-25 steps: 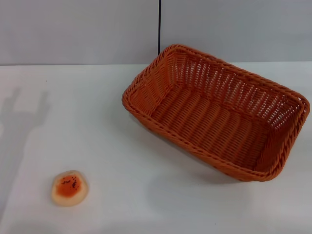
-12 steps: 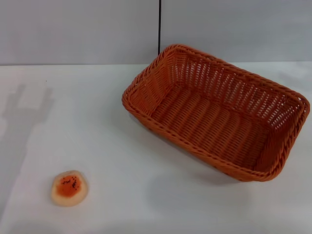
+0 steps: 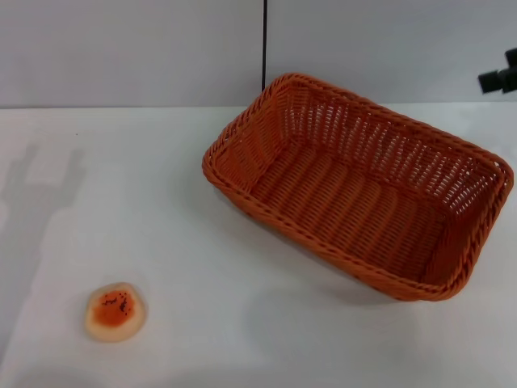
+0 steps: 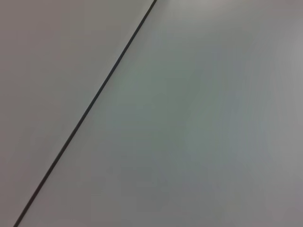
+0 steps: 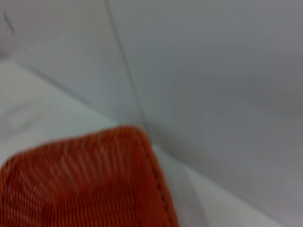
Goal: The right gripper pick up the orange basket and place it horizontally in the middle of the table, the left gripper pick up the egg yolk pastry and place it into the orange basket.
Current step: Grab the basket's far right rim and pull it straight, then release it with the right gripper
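**A:** so where's everything sitting? The orange basket (image 3: 359, 187) is seen on the right half of the white bench (image 3: 186, 242), set at a diagonal, one short end toward the back wall near the middle and the other toward the right edge. Nothing is seen inside it, just the woven bottom.

**B:** agreed. The egg yolk pastry (image 3: 115, 311) is spotted way over at the front left of the bench, glazed top up, well apart from the basket. It isn't being touched by anything.

**A:** and the right gripper (image 3: 499, 77)?

**B:** only a small black bit is caught at the far right edge of the head view, up against the grey wall (image 3: 121, 48), above and behind the basket's right end. Whether it's released or clenched can't be told from that sliver. In the right wrist view one corner of the basket (image 5: 94, 184) is seen close by, with its braided rim, bench and wall behind it.

**A:** left gripper?

**B:** not seen at all. The left wrist view is filled with plain grey surface crossed by one thin dark line (image 4: 85, 118). A faint arm-shaped shadow (image 3: 40, 194) is cast on the bench's left side, that's it.
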Controlling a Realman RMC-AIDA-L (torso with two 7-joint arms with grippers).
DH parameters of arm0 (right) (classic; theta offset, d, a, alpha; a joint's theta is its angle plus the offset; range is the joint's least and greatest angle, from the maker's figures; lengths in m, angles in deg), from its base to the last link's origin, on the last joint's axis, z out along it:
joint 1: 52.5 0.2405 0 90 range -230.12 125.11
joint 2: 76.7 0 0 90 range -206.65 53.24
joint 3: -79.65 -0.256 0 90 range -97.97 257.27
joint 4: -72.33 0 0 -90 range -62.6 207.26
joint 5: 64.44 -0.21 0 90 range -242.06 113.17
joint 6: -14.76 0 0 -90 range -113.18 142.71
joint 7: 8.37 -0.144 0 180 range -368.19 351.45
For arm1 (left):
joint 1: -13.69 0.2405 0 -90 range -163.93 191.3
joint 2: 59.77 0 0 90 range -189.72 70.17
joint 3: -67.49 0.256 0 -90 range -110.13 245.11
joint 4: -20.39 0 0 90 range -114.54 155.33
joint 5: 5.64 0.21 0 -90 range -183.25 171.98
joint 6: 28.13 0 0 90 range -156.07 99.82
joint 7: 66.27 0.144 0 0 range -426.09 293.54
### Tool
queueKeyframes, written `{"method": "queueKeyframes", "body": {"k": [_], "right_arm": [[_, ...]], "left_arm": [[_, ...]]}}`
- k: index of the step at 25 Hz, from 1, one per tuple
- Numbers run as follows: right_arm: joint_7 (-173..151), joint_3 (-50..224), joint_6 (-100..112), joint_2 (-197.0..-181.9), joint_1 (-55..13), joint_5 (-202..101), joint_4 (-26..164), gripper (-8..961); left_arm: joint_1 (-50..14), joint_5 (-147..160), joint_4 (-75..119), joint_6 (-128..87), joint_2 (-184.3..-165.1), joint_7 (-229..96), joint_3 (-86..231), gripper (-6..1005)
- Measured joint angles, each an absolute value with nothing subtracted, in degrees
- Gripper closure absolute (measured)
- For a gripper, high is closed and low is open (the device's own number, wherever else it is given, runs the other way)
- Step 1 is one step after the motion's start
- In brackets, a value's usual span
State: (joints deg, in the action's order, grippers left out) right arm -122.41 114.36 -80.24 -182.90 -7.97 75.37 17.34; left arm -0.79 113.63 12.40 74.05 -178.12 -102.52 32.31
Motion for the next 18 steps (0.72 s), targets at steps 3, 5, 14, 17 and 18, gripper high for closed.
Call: {"method": "queueKeyframes", "body": {"k": [3, 5, 14, 17, 18], "right_arm": [[-123.23, 118.1, -79.81, -183.14, -7.28, 76.68, 17.46, 127], [-123.28, 119.7, -79.55, -183.46, -7.07, 76.79, 17.45, 127], [-123.28, 122.94, -77.81, -185.1, -6.93, 78.53, 17.53, 128], [-123.3, 123.05, -76.6, -186.43, -6.77, 81.39, 17.61, 128], [-123.29, 123.14, -76.16, -186.83, -6.67, 82.21, 17.65, 128]], "left_arm": [[-0.28, 113.63, 12.4, 73.95, -178.15, -102.52, 32.33, 174], [-0.15, 113.63, 12.39, 73.74, -178.16, -102.51, 32.34, 174], [-0.22, 113.63, 12.27, 72.86, -178.16, -102.56, 32.58, 175], [-0.42, 113.63, 12.08, 72.54, -178.16, -102.57, 32.6, 175], [-0.46, 113.63, 12.06, 72.53, -178.16, -102.57, 32.6, 175]]}}
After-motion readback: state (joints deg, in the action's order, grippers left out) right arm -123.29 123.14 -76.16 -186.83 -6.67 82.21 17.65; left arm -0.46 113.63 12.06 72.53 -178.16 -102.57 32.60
